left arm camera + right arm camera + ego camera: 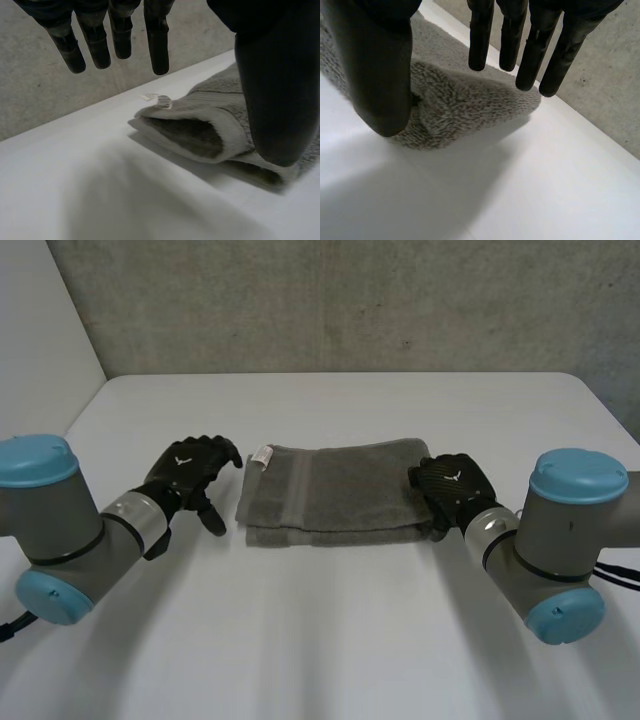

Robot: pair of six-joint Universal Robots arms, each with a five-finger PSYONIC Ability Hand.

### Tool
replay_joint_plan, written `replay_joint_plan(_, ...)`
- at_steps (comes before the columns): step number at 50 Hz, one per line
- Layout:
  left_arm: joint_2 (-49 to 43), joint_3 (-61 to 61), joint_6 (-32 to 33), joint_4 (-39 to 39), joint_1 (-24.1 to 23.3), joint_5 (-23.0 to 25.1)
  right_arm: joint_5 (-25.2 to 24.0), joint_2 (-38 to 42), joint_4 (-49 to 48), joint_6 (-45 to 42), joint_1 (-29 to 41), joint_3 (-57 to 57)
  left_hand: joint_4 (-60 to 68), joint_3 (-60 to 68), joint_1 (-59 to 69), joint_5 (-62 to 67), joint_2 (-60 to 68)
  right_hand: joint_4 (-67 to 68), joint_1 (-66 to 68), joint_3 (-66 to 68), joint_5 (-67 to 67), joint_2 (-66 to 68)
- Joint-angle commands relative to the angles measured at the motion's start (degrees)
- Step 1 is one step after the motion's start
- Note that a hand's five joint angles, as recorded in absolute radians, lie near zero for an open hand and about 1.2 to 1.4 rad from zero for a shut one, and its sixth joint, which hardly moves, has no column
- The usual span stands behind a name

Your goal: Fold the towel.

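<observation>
Your left hand (pixel 192 472) is released: in its wrist view the fingers (pixel 159 45) hang straight and apart with nothing between them, and the thumb (pixel 277 100) hangs down in front of the near corner of the towel (pixel 335 490). Whether the thumb tip touches the cloth, I cannot tell. From the head view, this hand sits just beside the towel's left short end, with a strip of bare table (pixel 330 640) between them.

Your right hand (pixel 452 483) is released too. Its fingers (pixel 480 40) are straight and hover over the towel's right short end, and the thumb (pixel 380 75) hangs at the near side of that end. Nothing is pinched.

The towel lies in the middle of the table between the two hands. It is already doubled once into a long band: two layers show along the near edge, and the left wrist view shows the fold's open mouth. A small white label (pixel 261 456) sticks out at its far left corner.

I judge the first fold to be done and the second to be in hand, bringing one short end over to the other. For that you need a real grip on one end, through both layers, so the band does not peel apart as it lifts. The right hand is the better placed. Close it on that end, lift it clear and carry it towards the label side.
</observation>
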Motion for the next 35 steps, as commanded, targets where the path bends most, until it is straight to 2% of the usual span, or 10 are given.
replay_joint_plan(1, -0.2, -0.5, 0.1, 0.0, -0.2, -0.1, -3.2, 0.8, -2.5, 4.8, 0.1, 1.1, -4.1, -3.9, -3.6, -2.6, -3.4, 8.4, 8.3, 8.2, 7.8, 8.4)
replay_joint_plan(5, 0.1, -0.6, -0.2, -0.1, -0.2, -0.3, -3.4, 1.8, -4.5, 4.2, 0.2, 1.3, -4.3, -4.0, -3.7, -2.7, -3.5, 15.3, 15.2, 15.1, 14.7, 15.3)
replay_joint_plan(7, 0.2, -0.7, -0.2, -0.1, -0.2, -0.3, -3.3, 2.8, -5.4, 3.9, 0.1, 1.1, -4.4, -4.2, -3.9, -2.9, -3.7, 36.0, 35.9, 35.9, 35.5, 36.0)
replay_joint_plan(8, 0.4, -0.8, -0.3, -0.1, -0.2, -0.4, -3.3, 2.8, -5.4, 3.9, 0.1, 1.1, -4.4, -4.2, -3.9, -2.9, -3.7, 36.1, 36.1, 36.0, 35.6, 36.1)
replay_joint_plan(9, 0.4, -0.8, -0.3, -0.1, -0.2, -0.4, -3.2, 2.9, -5.5, 3.6, 0.1, 0.9, -4.4, -4.2, -3.9, -2.9, -3.7, 50.4, 50.3, 50.3, 49.9, 50.4)
replay_joint_plan(16, 1.9, -2.0, -0.3, 0.0, -0.1, -0.2, -3.5, 0.4, -2.4, -1.8, -4.1, 3.9, -4.4, -4.2, -3.9, -2.9, -3.7, 50.5, 50.5, 50.4, 50.0, 50.6)
replay_joint_plan(26, 4.9, -1.3, -0.6, -0.6, 0.7, -0.4, -3.2, -10.9, 10.7, -24.5, -12.5, 8.7, -4.4, -4.2, -3.9, -2.9, -3.7, 50.5, 50.5, 50.4, 50.0, 50.6)
replay_joint_plan(32, 9.3, 1.4, -4.5, -0.9, 0.0, -0.6, -2.9, -12.4, 12.6, -28.0, -9.3, 6.3, -4.4, -4.2, -3.9, -2.9, -3.7, 50.5, 50.5, 50.4, 50.0, 50.6)
replay_joint_plan(34, 10.3, 2.3, -6.3, -0.9, -0.1, -0.7, -3.1, -12.3, 12.6, -24.3, -0.1, 3.2, -4.3, -4.1, -3.7, -2.7, -3.5, 50.5, 50.5, 50.4, 50.0, 50.6)
replay_joint_plan(35, 11.1, 3.1, -8.4, -0.8, -0.1, -0.7, -3.1, -12.3, 12.6, -24.3, -0.1, 3.2, -4.3, -4.0, -3.7, -2.7, -3.5, 50.5, 50.5, 50.4, 50.0, 50.6)
